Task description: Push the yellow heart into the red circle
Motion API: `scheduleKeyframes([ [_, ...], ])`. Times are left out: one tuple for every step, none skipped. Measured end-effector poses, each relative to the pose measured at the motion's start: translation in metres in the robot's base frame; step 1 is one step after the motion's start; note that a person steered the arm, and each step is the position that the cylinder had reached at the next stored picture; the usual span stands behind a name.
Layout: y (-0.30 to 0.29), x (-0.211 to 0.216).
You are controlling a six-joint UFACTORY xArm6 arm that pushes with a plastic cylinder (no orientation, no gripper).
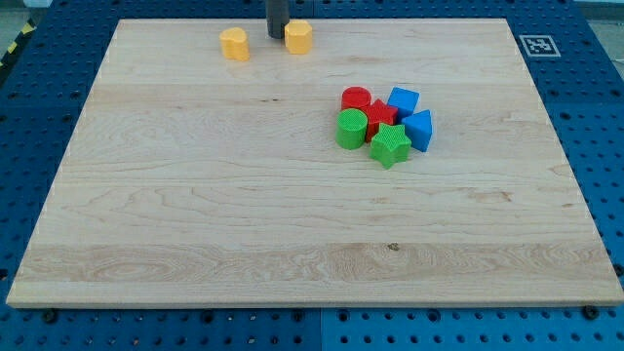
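The yellow heart lies near the view's top edge, left of centre. A second yellow block, roughly hexagonal, lies to its right. My tip stands between the two, close against the left side of the hexagonal block and a short gap right of the heart. The red circle lies right of centre, at the upper left of a tight cluster of blocks, well below and to the right of the heart.
The cluster around the red circle holds a red star, a green cylinder, a green star, a blue cube and another blue block. The wooden board rests on a blue pegboard.
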State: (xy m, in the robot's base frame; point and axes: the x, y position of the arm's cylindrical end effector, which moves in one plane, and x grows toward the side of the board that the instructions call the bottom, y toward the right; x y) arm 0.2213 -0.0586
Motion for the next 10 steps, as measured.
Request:
scheduleKeyframes([
  [-0.049, 0.009],
  [-0.070, 0.016],
  [-0.069, 0.025],
  [-0.078, 0.058],
  [-0.107, 0.069],
  [-0.125, 0.085],
  [-0.117, 0.094],
  [-0.095, 0.094],
  [-0.080, 0.095],
  [-0.079, 0.098],
])
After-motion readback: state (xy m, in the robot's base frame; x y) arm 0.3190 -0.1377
